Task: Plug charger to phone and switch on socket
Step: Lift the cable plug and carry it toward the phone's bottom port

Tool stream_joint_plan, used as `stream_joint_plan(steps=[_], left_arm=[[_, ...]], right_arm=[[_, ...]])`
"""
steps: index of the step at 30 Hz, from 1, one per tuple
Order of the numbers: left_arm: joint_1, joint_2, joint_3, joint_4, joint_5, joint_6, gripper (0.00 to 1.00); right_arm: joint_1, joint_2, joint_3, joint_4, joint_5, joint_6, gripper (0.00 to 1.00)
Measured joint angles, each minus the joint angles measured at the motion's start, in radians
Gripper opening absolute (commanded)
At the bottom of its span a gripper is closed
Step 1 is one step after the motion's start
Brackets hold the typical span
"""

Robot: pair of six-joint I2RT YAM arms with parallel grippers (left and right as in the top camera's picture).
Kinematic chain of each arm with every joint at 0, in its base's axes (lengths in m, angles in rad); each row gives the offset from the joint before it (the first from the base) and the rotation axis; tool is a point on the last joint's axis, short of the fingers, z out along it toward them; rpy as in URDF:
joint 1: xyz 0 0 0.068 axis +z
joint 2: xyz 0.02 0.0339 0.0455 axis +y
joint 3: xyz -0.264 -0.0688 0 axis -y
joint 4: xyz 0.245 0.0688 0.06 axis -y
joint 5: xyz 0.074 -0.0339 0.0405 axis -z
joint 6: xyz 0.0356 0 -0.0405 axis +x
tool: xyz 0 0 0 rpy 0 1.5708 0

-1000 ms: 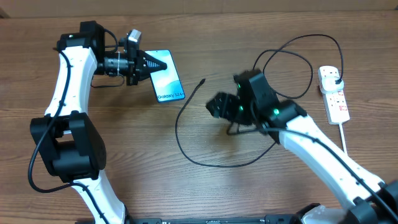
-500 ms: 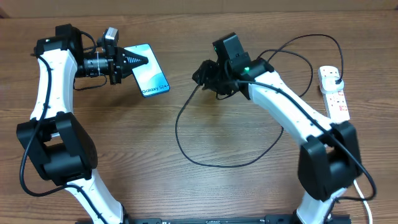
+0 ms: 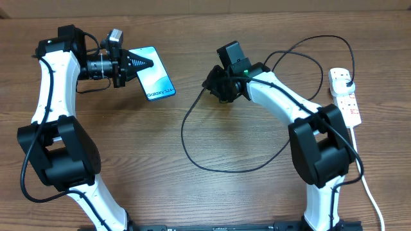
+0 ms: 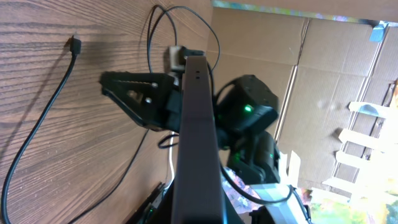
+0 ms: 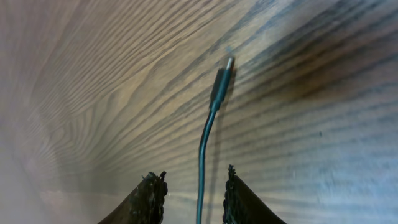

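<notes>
The phone (image 3: 157, 79) has a lit blue screen, and my left gripper (image 3: 137, 64) is shut on its left end, holding it tilted above the table at the upper left. In the left wrist view the phone shows edge-on as a dark bar (image 4: 196, 137). The charger cable (image 3: 186, 144) loops across the table. Its connector tip (image 3: 208, 86) lies on the wood, and its plug (image 3: 347, 78) sits in the white socket strip (image 3: 347, 102) at the right. My right gripper (image 5: 193, 186) is open and straddles the cable just behind the tip (image 5: 225, 70), not touching it.
The strip's white cord (image 3: 357, 151) runs down the right edge. The cable's upper loops (image 3: 308, 61) lie behind my right arm. Cardboard boxes (image 4: 323, 74) stand beyond the table.
My left gripper carried the phone left a second ago, then held still. My right arm swung down to the cable tip and now sits over it with jaws open.
</notes>
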Motion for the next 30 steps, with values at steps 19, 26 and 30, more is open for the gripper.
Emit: stream_joint_plan(steps=[19, 26, 30], left_arm=[[-0.001, 0.0, 0.0, -0.005, -0.036, 0.0, 0.04], [-0.007, 0.0, 0.0, -0.007, -0.037, 0.0, 0.04], [-0.007, 0.0, 0.0, -0.007, -0.037, 0.0, 0.04]], right_arm=[[0.0, 0.121, 0.006, 0.129, -0.024, 0.061, 0.28], [0.0, 0.14, 0.013, 0.159, -0.035, 0.068, 0.25], [0.0, 0.143, 0.013, 0.169, -0.034, 0.071, 0.22]])
